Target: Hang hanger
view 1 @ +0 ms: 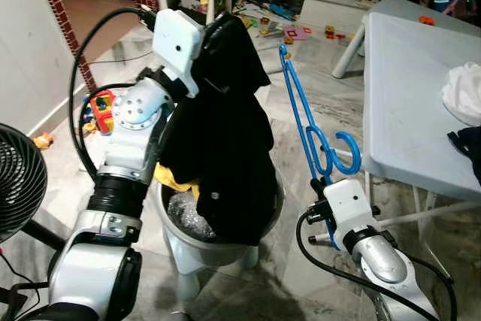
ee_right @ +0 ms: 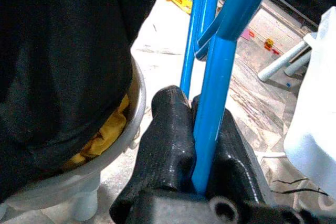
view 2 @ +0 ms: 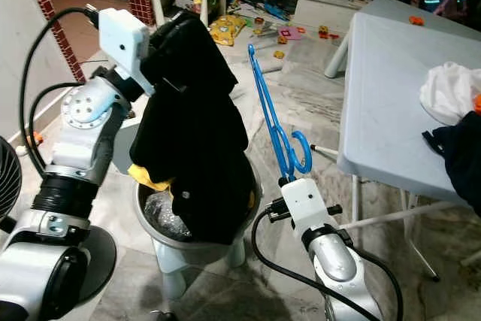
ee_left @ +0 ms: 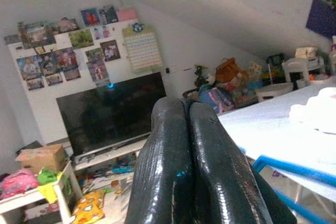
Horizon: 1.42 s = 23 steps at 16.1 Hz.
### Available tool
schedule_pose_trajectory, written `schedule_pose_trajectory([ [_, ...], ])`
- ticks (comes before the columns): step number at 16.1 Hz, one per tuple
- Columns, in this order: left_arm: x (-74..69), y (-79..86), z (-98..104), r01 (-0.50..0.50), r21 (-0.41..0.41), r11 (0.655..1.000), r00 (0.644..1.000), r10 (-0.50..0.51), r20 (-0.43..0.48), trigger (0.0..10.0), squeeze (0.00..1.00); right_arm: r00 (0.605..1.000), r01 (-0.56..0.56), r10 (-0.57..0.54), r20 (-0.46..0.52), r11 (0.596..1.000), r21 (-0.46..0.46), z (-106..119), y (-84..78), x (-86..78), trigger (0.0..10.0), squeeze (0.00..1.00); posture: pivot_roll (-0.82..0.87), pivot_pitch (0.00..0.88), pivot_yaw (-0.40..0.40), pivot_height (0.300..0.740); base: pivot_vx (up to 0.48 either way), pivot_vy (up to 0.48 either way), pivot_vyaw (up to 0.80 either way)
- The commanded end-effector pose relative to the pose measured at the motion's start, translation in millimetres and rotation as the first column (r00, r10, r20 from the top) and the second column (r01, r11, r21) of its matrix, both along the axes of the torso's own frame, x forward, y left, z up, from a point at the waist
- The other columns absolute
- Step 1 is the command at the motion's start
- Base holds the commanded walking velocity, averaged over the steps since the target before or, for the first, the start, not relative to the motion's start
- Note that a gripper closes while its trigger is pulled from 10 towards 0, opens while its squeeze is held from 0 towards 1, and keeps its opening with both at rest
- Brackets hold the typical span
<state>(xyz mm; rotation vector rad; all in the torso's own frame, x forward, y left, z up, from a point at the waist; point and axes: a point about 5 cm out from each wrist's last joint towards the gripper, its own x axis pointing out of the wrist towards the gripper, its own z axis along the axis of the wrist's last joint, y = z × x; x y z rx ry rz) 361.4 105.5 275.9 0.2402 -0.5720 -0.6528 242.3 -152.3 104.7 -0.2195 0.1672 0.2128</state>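
My right pincer [view 1: 325, 186] clamps the light, stiff blue hanger [view 1: 304, 122] low; my left pincer [view 1: 225, 31] pinches the limp black shirt [view 1: 222, 155]

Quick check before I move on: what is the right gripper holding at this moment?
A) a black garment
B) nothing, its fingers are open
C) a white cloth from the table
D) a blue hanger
D. The right gripper has its fingers closed on the blue hanger, which stands up from it beside the metal bin, while the black garment hangs from the left gripper.
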Motion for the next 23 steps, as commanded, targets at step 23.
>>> schedule_pose_trajectory([
  [23, -23.8, -81.3, -141, 0.317, 0.342, 0.885, 0.91, -0.181, -0.374, 0.0, 0.0, 1.0, 0.016, -0.015, 0.016, 0.998, -0.064, 0, -16.2, 3.7, 10.0, 0.0, 0.0, 0.0, -0.072, 0.74, 0.0, 0.0, 0.0],
])
